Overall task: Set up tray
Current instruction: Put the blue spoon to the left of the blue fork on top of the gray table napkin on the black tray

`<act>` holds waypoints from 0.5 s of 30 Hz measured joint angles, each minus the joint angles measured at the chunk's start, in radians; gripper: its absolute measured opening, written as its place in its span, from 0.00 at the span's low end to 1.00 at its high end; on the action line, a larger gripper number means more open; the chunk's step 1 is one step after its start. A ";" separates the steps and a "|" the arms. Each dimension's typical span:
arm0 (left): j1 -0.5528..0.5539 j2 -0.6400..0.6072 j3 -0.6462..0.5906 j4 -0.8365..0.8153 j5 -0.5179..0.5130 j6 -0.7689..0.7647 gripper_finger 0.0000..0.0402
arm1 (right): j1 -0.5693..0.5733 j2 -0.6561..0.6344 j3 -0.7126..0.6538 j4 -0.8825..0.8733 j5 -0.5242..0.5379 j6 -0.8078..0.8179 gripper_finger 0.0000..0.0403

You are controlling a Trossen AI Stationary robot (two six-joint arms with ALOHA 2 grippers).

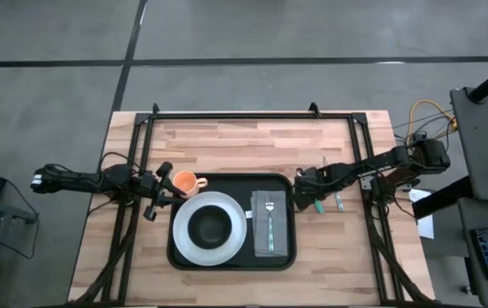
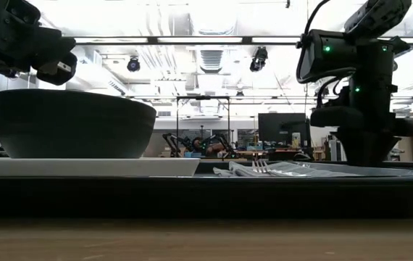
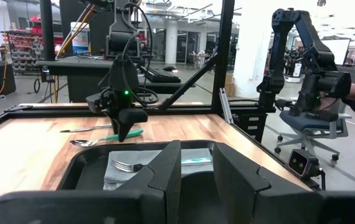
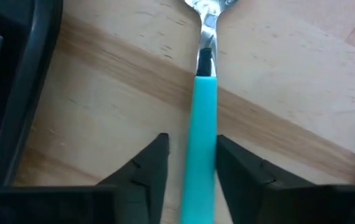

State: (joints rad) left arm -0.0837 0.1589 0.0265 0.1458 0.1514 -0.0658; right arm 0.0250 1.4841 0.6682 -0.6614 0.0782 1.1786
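The black tray (image 1: 231, 257) holds a white plate (image 1: 237, 244) with a dark bowl (image 1: 210, 227) on it. Beside them a fork (image 1: 270, 205) lies on a grey napkin (image 1: 271, 235). A teal-handled spoon (image 4: 203, 143) lies flat on the wood just right of the tray. My right gripper (image 4: 190, 146) points down over it, one finger on each side of the handle, with a gap still showing on one side. My left gripper (image 3: 196, 177) waits at the tray's left, level and open, nothing between its fingers. An orange cup (image 1: 184, 181) stands beside it. My right gripper comes from above with its fingers across the spoon's teal handle (image 4: 210, 134), near the handle's metal neck. One finger (image 4: 230, 155) stands right against the handle, and I cannot tell whether it touches. The other finger is apart from it. The spoon lies flat on the table.
A second utensil (image 1: 340, 202) lies on the wood right of the spoon. The tray's raised rim (image 4: 34, 74) runs close beside my right gripper. Black frame rails (image 1: 252, 115) border the table's far, left and right sides.
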 joint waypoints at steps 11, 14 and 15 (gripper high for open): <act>0.000 0.000 0.000 0.000 0.000 0.000 0.19 | -0.005 0.001 -0.002 -0.006 -0.001 0.018 0.10; 0.000 0.000 0.000 0.000 0.000 0.000 0.19 | -0.005 0.001 -0.001 -0.004 -0.001 0.077 0.10; 0.000 0.000 0.000 0.000 0.000 0.000 0.19 | -0.005 0.001 0.000 -0.005 -0.001 0.097 0.10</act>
State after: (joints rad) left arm -0.0837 0.1589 0.0265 0.1458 0.1515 -0.0660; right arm 0.0197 1.4849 0.6686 -0.6661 0.0772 1.2754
